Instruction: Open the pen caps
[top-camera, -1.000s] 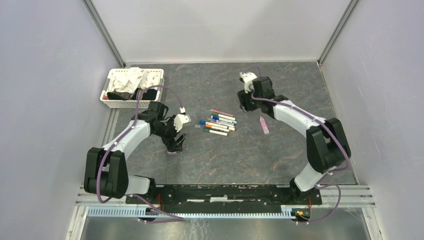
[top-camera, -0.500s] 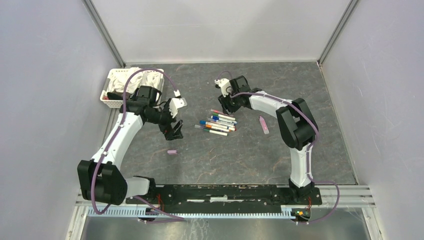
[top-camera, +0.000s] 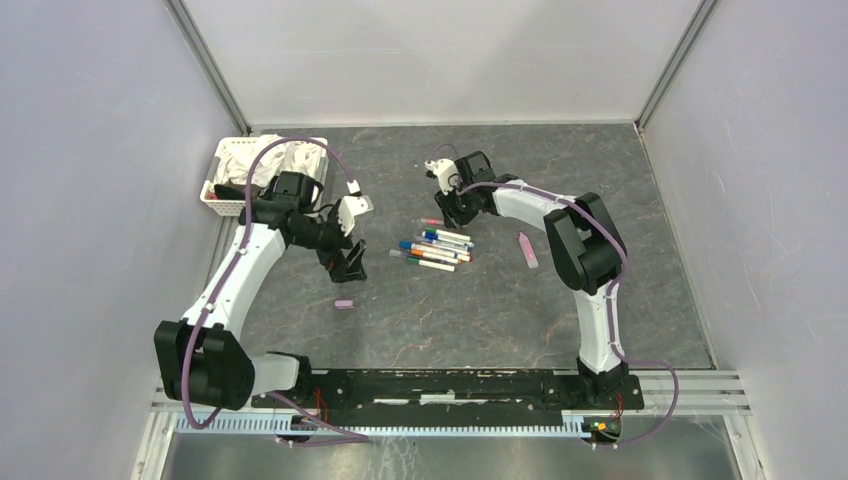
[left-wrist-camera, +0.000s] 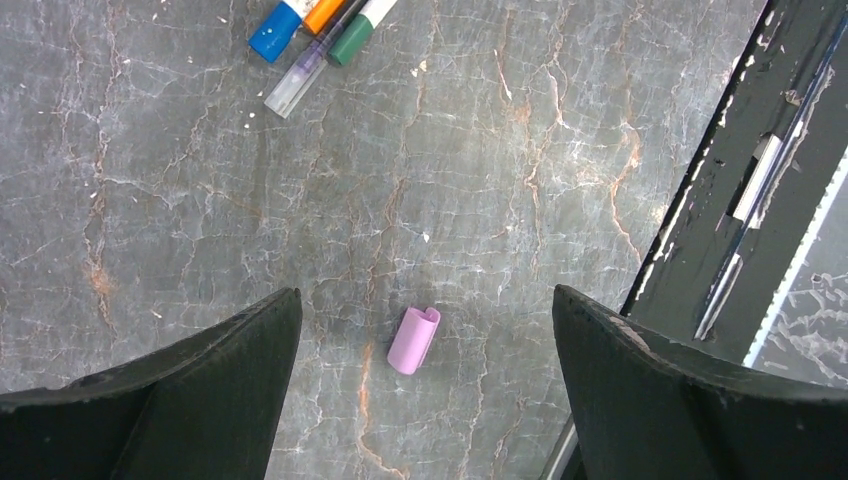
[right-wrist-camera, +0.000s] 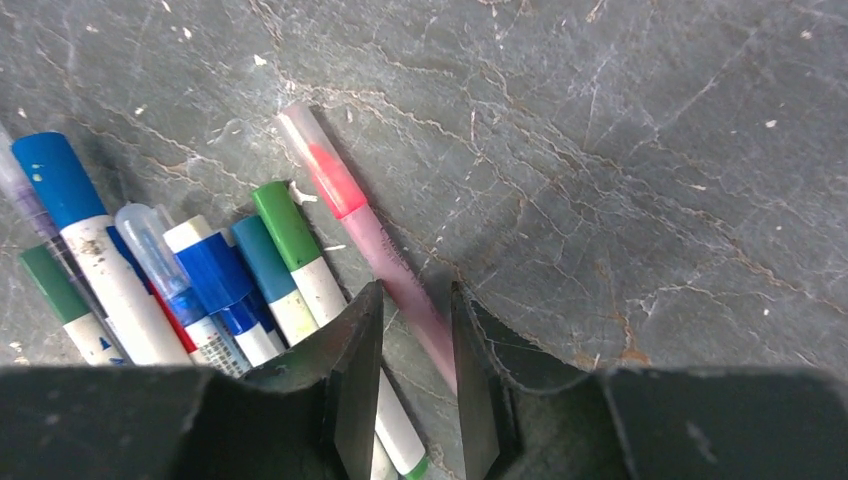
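Pen caps (top-camera: 405, 244) (top view), coloured plastic, on slim white-barrelled pens (top-camera: 437, 250) clustered mid-tabletop; loose lilac cap (top-camera: 343, 304) toward near-left corner. Left wrist: left fingers (left-wrist-camera: 200, 390) spread wide over it. Right wrist: right fingers (right-wrist-camera: 355, 370) narrowly straddle translucent pink pen (right-wrist-camera: 340, 195); contact indeterminable.

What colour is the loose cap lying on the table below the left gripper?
Pale lilac-pink; the loose cap shows best in the left wrist view.
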